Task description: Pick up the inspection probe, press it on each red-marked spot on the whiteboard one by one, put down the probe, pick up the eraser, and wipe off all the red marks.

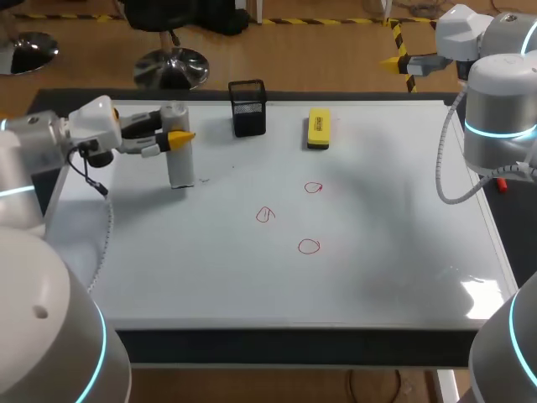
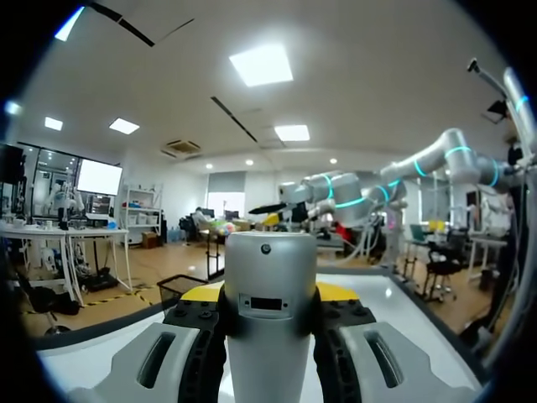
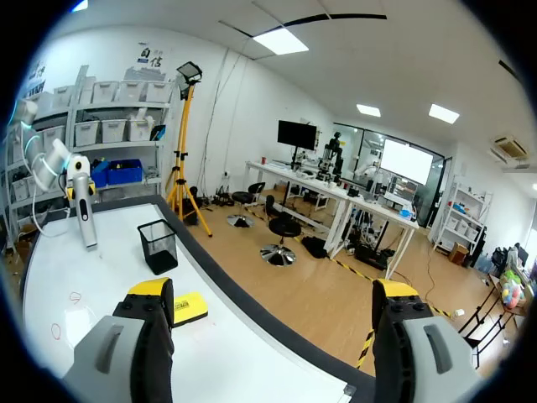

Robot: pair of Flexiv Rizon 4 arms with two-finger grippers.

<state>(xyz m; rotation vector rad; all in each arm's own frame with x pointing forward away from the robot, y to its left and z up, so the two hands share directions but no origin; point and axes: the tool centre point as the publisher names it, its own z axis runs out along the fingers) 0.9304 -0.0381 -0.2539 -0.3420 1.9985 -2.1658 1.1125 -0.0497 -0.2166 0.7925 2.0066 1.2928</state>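
Note:
The inspection probe, a grey upright cylinder, stands at the whiteboard's back left. My left gripper is shut on its upper part from both sides. In the left wrist view the probe fills the gap between the fingers of my left gripper. I cannot tell whether its lower end touches the board. Three red circles are drawn mid-board. The yellow eraser lies at the back. My right gripper hangs open beyond the back right corner, and in its own view the right gripper holds nothing.
A black mesh basket stands at the back edge between the probe and the eraser; the right wrist view also shows this basket and the eraser. A black border runs along the board's front edge.

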